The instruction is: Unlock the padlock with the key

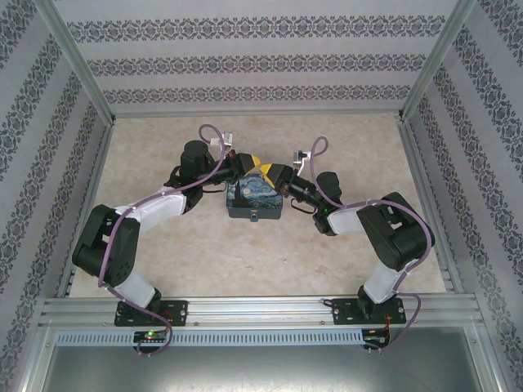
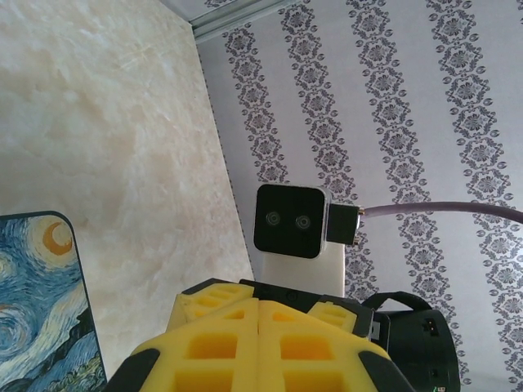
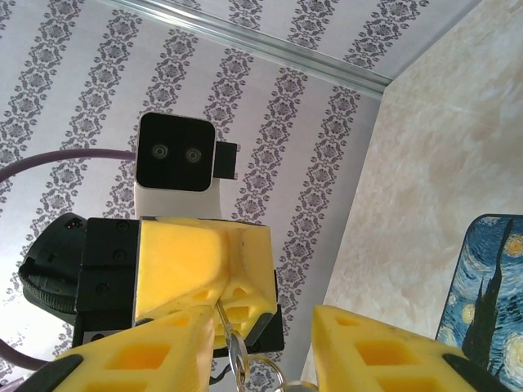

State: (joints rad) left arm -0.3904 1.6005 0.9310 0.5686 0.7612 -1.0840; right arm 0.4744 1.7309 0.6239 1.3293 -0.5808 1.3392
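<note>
Padlock too small to pick out; a silvery piece (image 3: 237,358) on rings hangs pinched in the left gripper (image 3: 218,300), between parted fingers of the right gripper (image 3: 265,325).

Arms bent inward, left gripper (image 1: 252,162), jaws closed, faces right gripper (image 1: 269,171), jaws parted, tip to tip.

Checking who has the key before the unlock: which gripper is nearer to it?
Left. The key hangs from the tip of the left gripper, touching its shut jaws. The right gripper has its jaws open to either side of the key, seemingly apart from it.
</note>
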